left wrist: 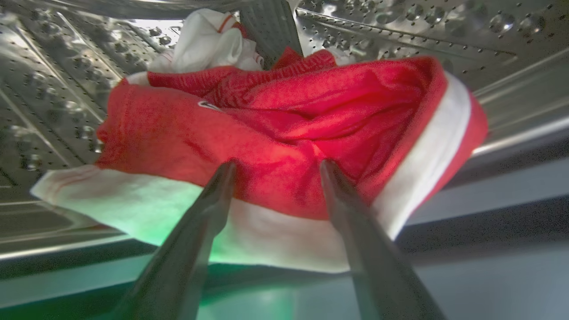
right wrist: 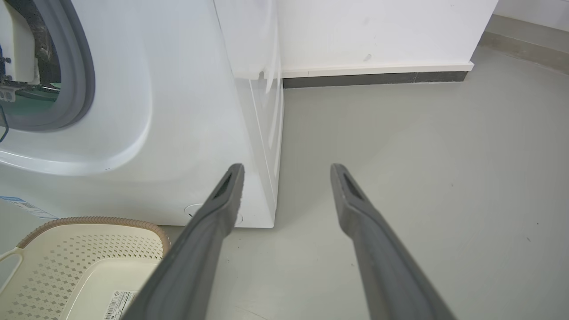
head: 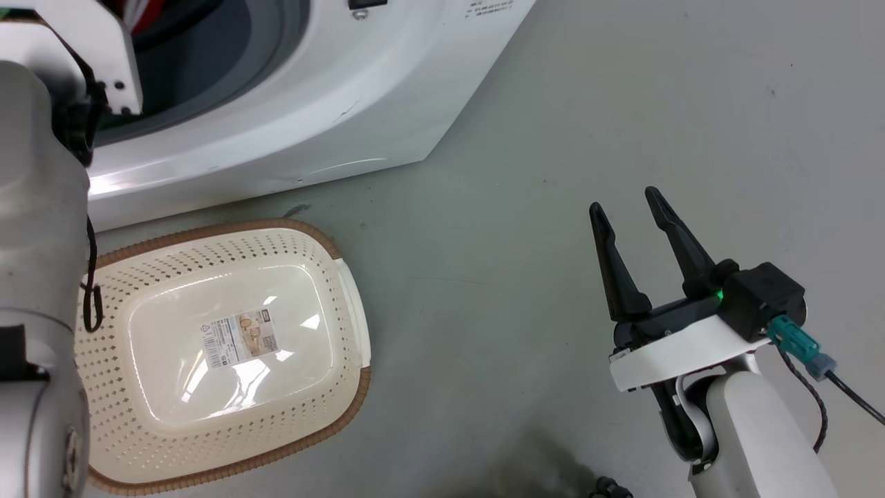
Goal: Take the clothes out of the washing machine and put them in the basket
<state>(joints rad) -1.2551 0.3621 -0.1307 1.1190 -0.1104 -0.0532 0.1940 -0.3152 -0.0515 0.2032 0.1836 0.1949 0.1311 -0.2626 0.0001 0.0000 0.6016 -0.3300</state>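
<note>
Red clothes [left wrist: 289,111] with broad white trim lie heaped in the perforated steel drum [left wrist: 66,89] of the washing machine [head: 311,104]; a white piece [left wrist: 209,40] sits behind the heap. My left gripper [left wrist: 278,165] is open inside the drum, both fingertips resting against the red fabric. A sliver of red cloth [head: 142,12] shows in the porthole past my left arm [head: 41,242]. The cream basket [head: 332,277] stands on the floor in front of the washer, holding nothing but its label sticker. My right gripper [head: 623,200] hangs open over bare floor to the basket's right.
The washer's front right corner [right wrist: 271,178] stands just left of my right gripper [right wrist: 288,166], with the basket [right wrist: 89,249] below it. Grey floor [right wrist: 422,155] runs right to a white wall with a dark skirting strip [right wrist: 378,79]. A cable [head: 854,394] trails from the right wrist.
</note>
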